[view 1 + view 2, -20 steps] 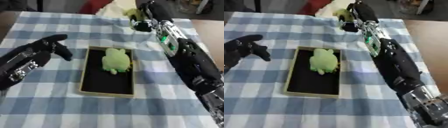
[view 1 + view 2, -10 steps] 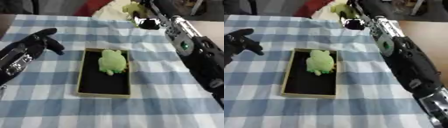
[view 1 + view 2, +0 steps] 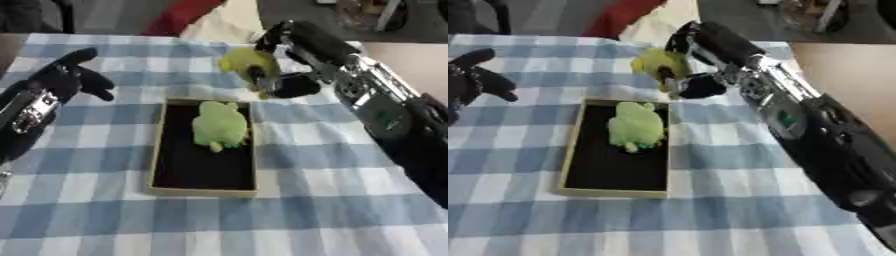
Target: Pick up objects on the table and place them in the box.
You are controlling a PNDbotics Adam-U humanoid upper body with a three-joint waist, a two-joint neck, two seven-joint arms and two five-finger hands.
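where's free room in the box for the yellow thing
The near half of the box, below the green toy, is bare black floor. The far end is crowded: the toy fills its right part, and the right hand holds the yellow object just beyond that rim.

Table (image 3: 289, 225) was covered with a blue-and-white checked cloth. Dark grey floor (image 3: 297, 10) lay beyond the far edge. A bare tan surface (image 3: 842, 75) showed at right of the cloth.
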